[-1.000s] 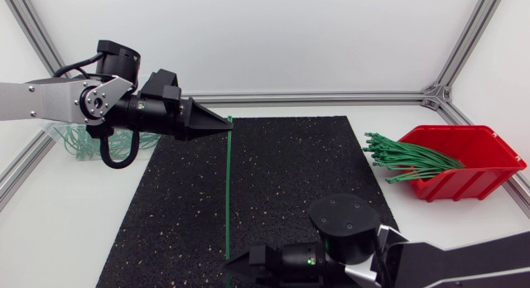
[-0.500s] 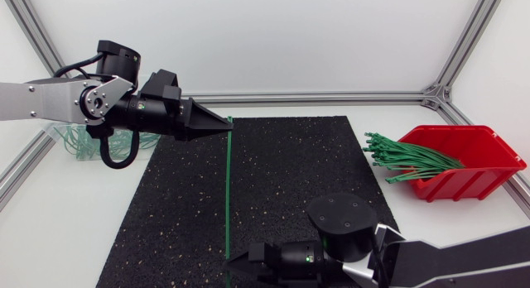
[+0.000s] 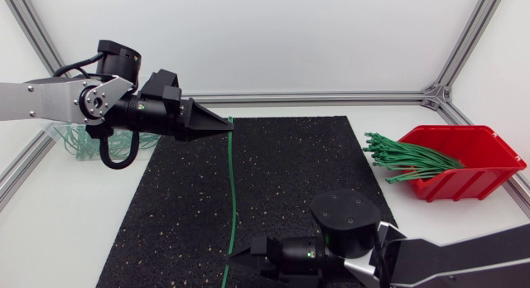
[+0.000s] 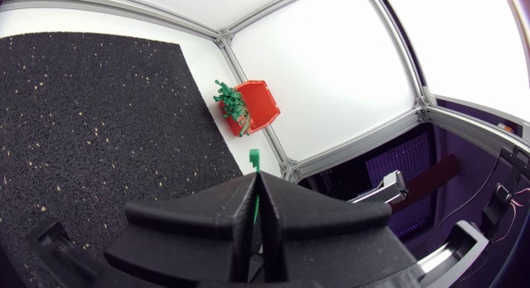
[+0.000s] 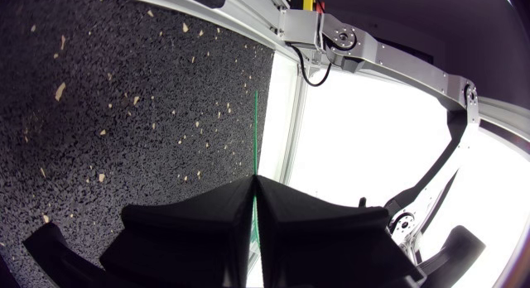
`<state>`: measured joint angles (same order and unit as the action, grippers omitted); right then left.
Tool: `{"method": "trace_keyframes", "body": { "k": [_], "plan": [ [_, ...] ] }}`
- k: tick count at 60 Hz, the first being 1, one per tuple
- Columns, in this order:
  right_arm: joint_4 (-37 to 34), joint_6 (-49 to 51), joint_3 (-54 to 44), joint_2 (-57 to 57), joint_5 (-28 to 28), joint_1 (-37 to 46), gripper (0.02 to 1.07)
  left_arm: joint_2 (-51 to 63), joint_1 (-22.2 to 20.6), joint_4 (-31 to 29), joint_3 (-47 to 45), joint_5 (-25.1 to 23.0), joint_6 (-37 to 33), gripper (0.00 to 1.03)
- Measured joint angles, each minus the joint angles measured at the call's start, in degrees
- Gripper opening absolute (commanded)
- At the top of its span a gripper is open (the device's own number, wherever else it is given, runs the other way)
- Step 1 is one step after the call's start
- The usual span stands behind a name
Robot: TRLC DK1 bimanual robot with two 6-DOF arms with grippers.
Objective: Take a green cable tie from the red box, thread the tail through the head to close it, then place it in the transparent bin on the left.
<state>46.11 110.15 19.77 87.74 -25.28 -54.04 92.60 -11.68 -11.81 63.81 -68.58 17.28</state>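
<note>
**Q:** Left side of the table?

**A:** A transparent plastic bin [image 3: 73, 144] holding green loops, behind the left arm. The left gripper [image 3: 225, 125] is at the far edge of the black speckled rubber mat [image 3: 290, 180], its fingers pressed together on the upper end of a long green cable tie [image 3: 233, 197]. In the left wrist view the tie's head [image 4: 254, 160] sticks out just past the fingertips.

**Q:** Centre?

**A:** The tie runs across the mat, slightly bowed, between the two grippers.

**Q:** Right side?

**A:** The right gripper [image 3: 234, 257], at the mat's near edge, is clamped on the tie's lower end. The red plastic box [image 3: 480, 176] stands well apart, off the mat, with a bundle of green cable ties [image 3: 410, 160] fanning over its rim.
</note>
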Motion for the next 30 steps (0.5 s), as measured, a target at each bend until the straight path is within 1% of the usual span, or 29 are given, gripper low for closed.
{"method": "trace_keyframes", "body": {
  "k": [11, 15, 19, 21, 23, 25, 27, 30],
  "plan": [
    [-0.87, -8.70, -1.46, -6.62, -2.91, 0.20, 0.08, -2.16, -0.07, -0.39, -0.07, 0.00, -0.63, 0.04],
    [-1.46, -11.87, -1.53, -8.33, -2.89, 0.13, 0.07, -2.60, -0.07, -0.44, -0.07, 0.00, -0.63, 0.04],
    [-2.49, -15.47, -1.53, -9.57, -1.62, -0.15, 0.08, -3.06, -0.09, -0.85, -0.13, 0.02, -0.63, 0.04],
    [-4.63, -16.70, -1.49, -10.34, -1.01, -0.35, 0.08, -3.34, -0.09, -1.05, -0.17, 0.02, -0.63, 0.04],
    [-8.15, -18.16, -1.44, -11.52, 1.18, -1.01, 0.07, -3.58, -0.09, -1.25, -0.24, 0.02, -0.63, 0.04],
    [-10.84, -20.83, -1.46, -12.59, 6.82, -2.56, 0.08, -4.00, -0.13, -1.27, -0.46, 0.02, -0.63, 0.04],
    [-11.19, -23.74, -1.46, -12.76, 11.30, -4.02, 0.07, -4.35, -0.13, -1.31, -0.76, 0.02, -0.63, 0.04],
    [-11.02, -27.63, -1.36, -12.98, 13.64, -5.29, 0.08, -4.98, -0.13, -1.33, -1.09, 0.04, -0.68, 0.04]
  ]
}}
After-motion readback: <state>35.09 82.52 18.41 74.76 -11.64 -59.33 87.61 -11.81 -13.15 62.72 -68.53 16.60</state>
